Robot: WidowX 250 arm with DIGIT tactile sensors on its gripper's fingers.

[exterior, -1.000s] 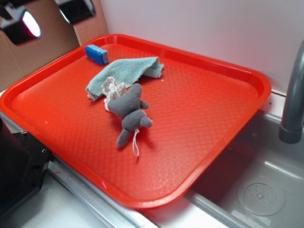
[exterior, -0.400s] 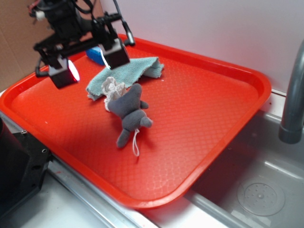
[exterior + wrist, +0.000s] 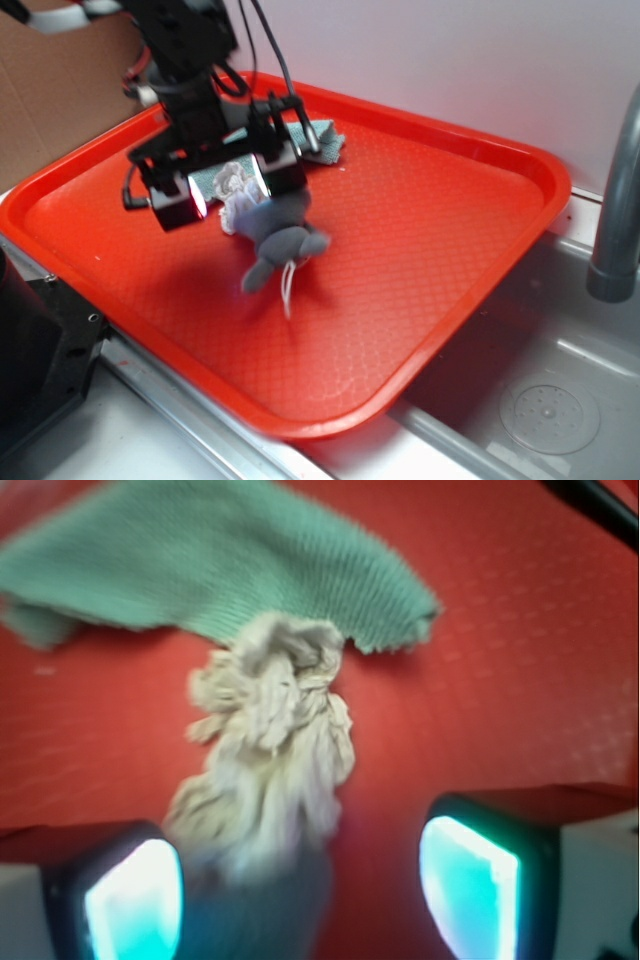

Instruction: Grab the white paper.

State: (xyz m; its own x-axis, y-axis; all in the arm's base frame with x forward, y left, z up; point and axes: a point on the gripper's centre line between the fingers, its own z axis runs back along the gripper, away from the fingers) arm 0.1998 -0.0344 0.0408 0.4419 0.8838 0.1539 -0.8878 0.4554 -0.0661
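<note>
Looking at the outside view, you see the gripper (image 3: 232, 183) hanging low over the red tray (image 3: 480, 160), its two fingers spread wide with nothing held between them. The white paper (image 3: 236, 186) shows in the gap between them, a small crumpled wad lying on the tray at the edge of the teal cloth (image 3: 325, 137) and touching the upper end of the grey plush toy (image 3: 277, 240). From this angle the arm hides most of the cloth, and you cannot judge whether the pads touch the tray.

The wrist view gives you what the outside one cannot: the white paper (image 3: 270, 740) seen from above, wrinkled and twisted, running from the cloth's (image 3: 200, 560) lower edge down toward the camera. Both fingers (image 3: 475, 875) frame the bottom corners, their pads glowing teal, and the wad sits between them, closer to the left one. A grey patch at the bottom edge is probably the plush toy (image 3: 260, 910), though the blur there leaves that uncertain.

Only the outside view shows you the steel sink (image 3: 540, 380) and the grey tap pipe (image 3: 618, 200) to the right of the tray, and the cardboard (image 3: 60, 100) behind it. No writing or label can be read in either view.
</note>
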